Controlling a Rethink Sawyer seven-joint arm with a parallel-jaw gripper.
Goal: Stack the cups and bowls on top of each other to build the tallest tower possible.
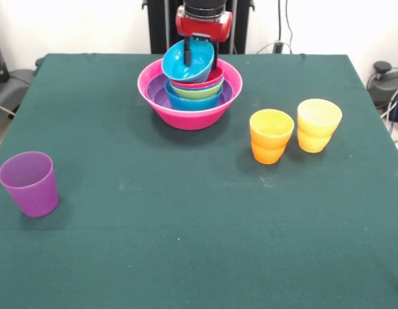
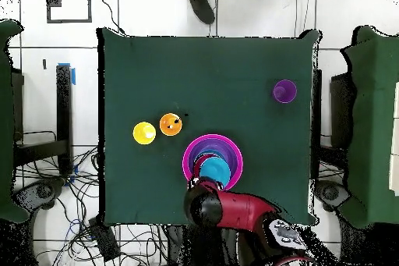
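Observation:
The tower stands at the table's far middle. Its base is the hot-pink bowl (image 1: 189, 117), which also shows in the overhead view (image 2: 188, 161). Nested in it are the purple bowl (image 1: 158, 96), the blue bowl (image 1: 186, 102), the lime green bowl (image 1: 198, 91) and the red-pink bowl (image 1: 205, 80). My gripper (image 1: 200, 56) comes down from above and is wide open at the rim of the cyan bowl (image 1: 186, 62). The bowl sits tilted on top of the pile. One finger (image 1: 187, 53) shows inside the bowl.
The orange cup (image 1: 271, 135) and yellow cup (image 1: 318, 124) stand upright side by side at the right. The purple cup (image 1: 29, 183) stands upright at the near left. In the overhead view the red arm (image 2: 238, 210) reaches in from the bottom edge.

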